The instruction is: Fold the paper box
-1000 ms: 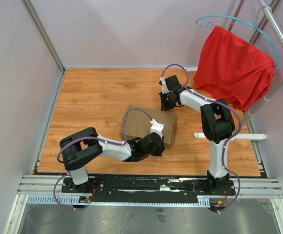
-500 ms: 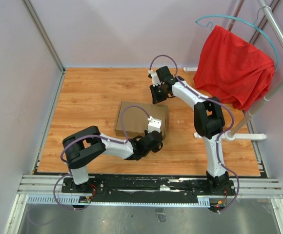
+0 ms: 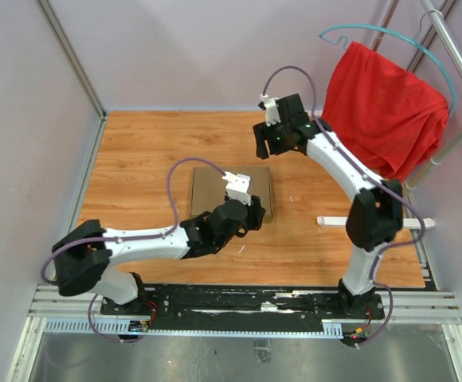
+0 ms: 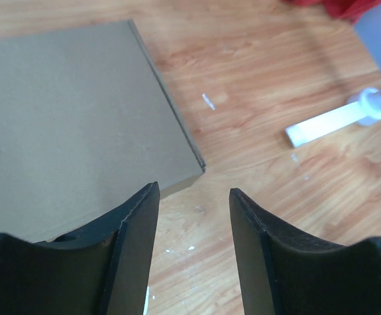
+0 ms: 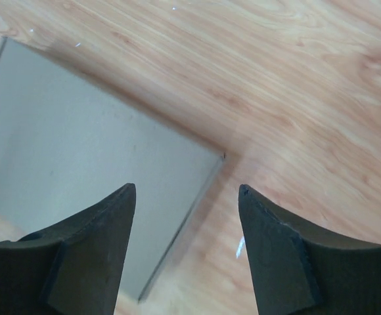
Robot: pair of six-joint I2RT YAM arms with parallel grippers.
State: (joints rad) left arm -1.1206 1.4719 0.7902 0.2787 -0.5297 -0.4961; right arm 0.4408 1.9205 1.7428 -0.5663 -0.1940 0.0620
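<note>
Paper box (image 3: 215,191) lies flat, lid down, long axis left-right. My left gripper (image 4: 190,190) is spread and empty at the box's near right corner, so it's closest. Right gripper (image 5: 187,190) is spread and empty, hovering above the far right corner.

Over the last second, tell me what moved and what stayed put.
The paper box slid left and turned square to the table. The right gripper, open, rose and drew back from the box's far right corner. The left gripper, open, kept over the box's near edge while its elbow swung out leftward. The red cloth did not move.
</note>
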